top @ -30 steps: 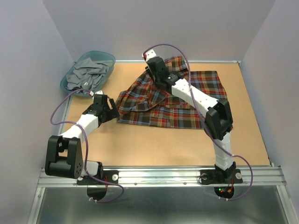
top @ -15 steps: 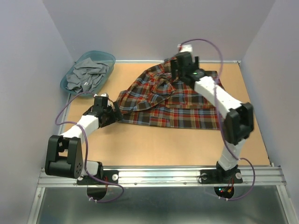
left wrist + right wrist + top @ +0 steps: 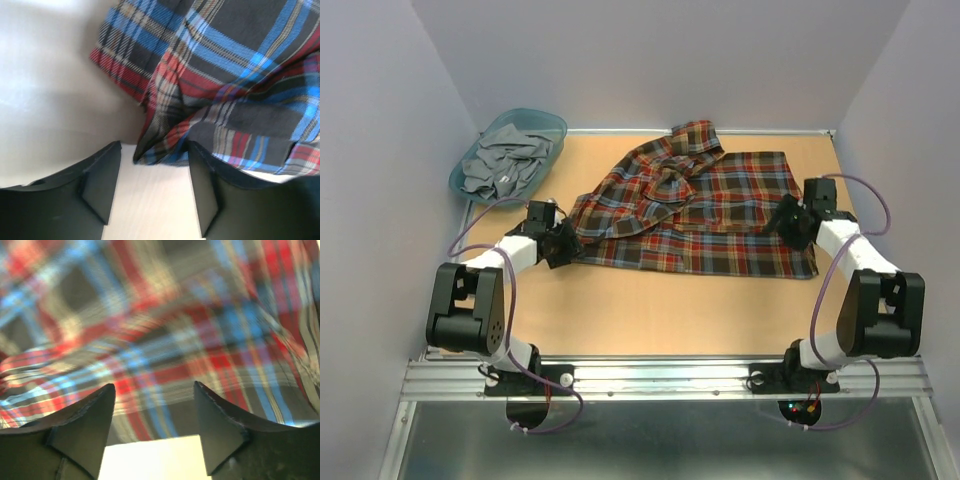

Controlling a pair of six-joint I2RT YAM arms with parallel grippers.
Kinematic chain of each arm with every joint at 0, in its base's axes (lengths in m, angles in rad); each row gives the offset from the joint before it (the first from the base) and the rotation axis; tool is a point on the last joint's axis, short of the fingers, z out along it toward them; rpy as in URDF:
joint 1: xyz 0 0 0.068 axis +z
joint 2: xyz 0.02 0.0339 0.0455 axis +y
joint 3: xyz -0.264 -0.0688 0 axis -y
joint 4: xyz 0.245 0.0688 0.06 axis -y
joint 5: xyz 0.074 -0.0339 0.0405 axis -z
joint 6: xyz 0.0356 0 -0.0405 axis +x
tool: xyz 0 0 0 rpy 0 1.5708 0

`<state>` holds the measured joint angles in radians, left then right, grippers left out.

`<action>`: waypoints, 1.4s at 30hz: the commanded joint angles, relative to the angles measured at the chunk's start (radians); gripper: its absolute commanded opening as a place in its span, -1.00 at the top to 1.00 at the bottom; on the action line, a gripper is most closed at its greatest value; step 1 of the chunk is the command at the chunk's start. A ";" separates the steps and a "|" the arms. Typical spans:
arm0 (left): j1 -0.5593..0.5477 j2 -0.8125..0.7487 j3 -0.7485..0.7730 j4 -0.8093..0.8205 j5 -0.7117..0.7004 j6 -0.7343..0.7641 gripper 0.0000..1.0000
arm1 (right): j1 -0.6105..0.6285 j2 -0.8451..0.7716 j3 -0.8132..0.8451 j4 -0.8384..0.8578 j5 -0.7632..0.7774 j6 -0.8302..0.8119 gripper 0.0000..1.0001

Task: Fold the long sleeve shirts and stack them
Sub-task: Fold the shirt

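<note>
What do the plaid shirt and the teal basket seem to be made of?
The red, navy and yellow plaid shirt: soft woven cloth, probably flannel; matte, and it creases and drapes. The teal basket at the far left: likely plastic, judging by its smooth, rigid-looking curved rim.

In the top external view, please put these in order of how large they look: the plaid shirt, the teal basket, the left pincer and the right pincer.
1. plaid shirt, clearly the largest
2. teal basket
3. left pincer and right pincer: both small and about alike, so not ranked against each other
</note>
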<state>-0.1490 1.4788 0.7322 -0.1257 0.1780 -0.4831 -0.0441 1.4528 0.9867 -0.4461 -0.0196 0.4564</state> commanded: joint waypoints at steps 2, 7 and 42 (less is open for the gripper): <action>-0.004 0.075 0.001 -0.017 0.052 -0.040 -0.10 | -0.157 -0.066 -0.154 0.096 -0.212 0.082 -0.27; -0.004 0.103 0.001 -0.014 0.054 -0.049 0.22 | -0.255 -0.062 -0.275 0.164 -0.200 0.152 -0.12; 0.002 -0.336 -0.002 -0.221 -0.251 0.018 -0.93 | 0.300 0.004 0.208 -0.002 0.017 -0.090 -0.26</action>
<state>-0.1486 1.1992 0.6876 -0.3553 0.0467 -0.5556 0.1474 1.3823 1.0618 -0.4500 -0.0387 0.4309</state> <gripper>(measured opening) 0.944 0.626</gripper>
